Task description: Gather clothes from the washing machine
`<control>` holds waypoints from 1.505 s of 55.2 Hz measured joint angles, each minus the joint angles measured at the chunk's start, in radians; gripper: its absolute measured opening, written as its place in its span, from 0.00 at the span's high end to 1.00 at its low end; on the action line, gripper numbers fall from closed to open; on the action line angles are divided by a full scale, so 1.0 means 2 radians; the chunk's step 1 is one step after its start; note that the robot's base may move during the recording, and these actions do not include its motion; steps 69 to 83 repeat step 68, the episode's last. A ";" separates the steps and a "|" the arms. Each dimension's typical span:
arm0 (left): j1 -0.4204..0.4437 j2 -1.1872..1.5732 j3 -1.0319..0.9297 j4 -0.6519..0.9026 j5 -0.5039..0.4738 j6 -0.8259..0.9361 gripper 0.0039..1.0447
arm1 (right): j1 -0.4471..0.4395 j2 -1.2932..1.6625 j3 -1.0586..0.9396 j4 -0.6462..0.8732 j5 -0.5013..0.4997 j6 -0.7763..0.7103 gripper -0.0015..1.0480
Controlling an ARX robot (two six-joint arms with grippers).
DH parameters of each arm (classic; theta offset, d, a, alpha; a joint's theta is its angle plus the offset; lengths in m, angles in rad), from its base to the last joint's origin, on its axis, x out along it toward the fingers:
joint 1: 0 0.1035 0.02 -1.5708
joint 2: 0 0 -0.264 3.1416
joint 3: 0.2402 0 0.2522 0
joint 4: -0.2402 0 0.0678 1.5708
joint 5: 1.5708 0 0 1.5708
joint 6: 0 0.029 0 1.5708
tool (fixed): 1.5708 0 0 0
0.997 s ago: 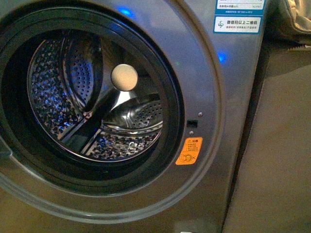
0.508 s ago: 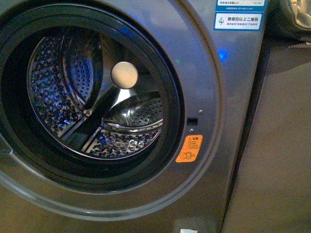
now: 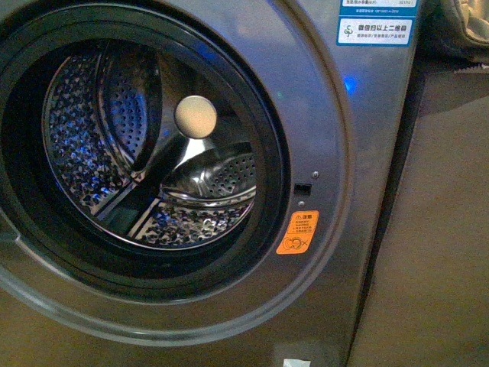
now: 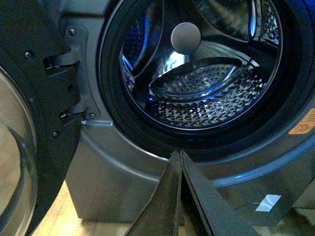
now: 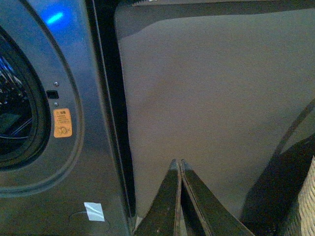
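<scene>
Both claws, left and right, are closed and empty. No clothes show in the washing machine drum. Limp fabric likely handles light; pinch a fold.

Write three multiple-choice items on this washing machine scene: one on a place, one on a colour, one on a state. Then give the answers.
1. Where on the washing machine is the orange sticker?
A. Inside the drum
B. On the front panel, lower right of the porthole
C. On the door glass

2. What colour is the round disc at the back of the drum?
A. Pale cream
B. Red
C. Green

3. How are the left gripper and right gripper?
A. Both shut, holding nothing
B. Both wide open
C. Each clamped on fabric

Answers: 1 B, the front view shows it beside the rim's lower right. 2 A, it looks pale against steel. 3 A, each wrist view shows fingers pressed together, nothing between.
</scene>
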 joint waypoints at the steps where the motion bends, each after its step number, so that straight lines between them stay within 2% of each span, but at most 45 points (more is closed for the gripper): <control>1: 0.000 -0.002 -0.001 -0.001 0.000 0.000 0.97 | 0.000 0.000 0.000 0.000 0.000 0.000 0.98; 8: 0.000 -0.064 -0.008 -0.068 0.000 0.000 0.97 | 0.000 0.000 0.000 0.000 0.000 0.000 0.98; 25: 0.000 -0.100 -0.022 -0.074 0.000 0.000 0.97 | 0.000 0.000 0.000 0.000 0.000 0.000 0.98; 28: 0.000 -0.100 -0.022 -0.074 0.000 0.000 0.90 | 0.000 0.000 0.000 0.000 0.000 -0.001 0.96; 41: 0.000 -0.100 -0.022 -0.074 0.000 0.000 0.51 | 0.000 0.000 0.000 0.000 0.000 -0.001 0.58; 49: 0.000 -0.100 -0.022 -0.074 0.000 0.000 0.20 | 0.000 0.000 0.000 0.000 0.000 -0.001 0.28; 55: 0.000 -0.100 -0.022 -0.074 0.000 0.001 0.04 | 0.000 0.000 0.000 0.000 0.000 -0.001 0.11; 58: 0.000 -0.100 -0.022 -0.074 0.000 0.002 0.06 | 0.000 0.000 0.000 0.000 0.000 0.000 0.05; 83: 0.000 -0.100 -0.022 -0.074 0.000 0.002 0.06 | 0.000 0.000 0.000 0.000 0.000 0.000 0.07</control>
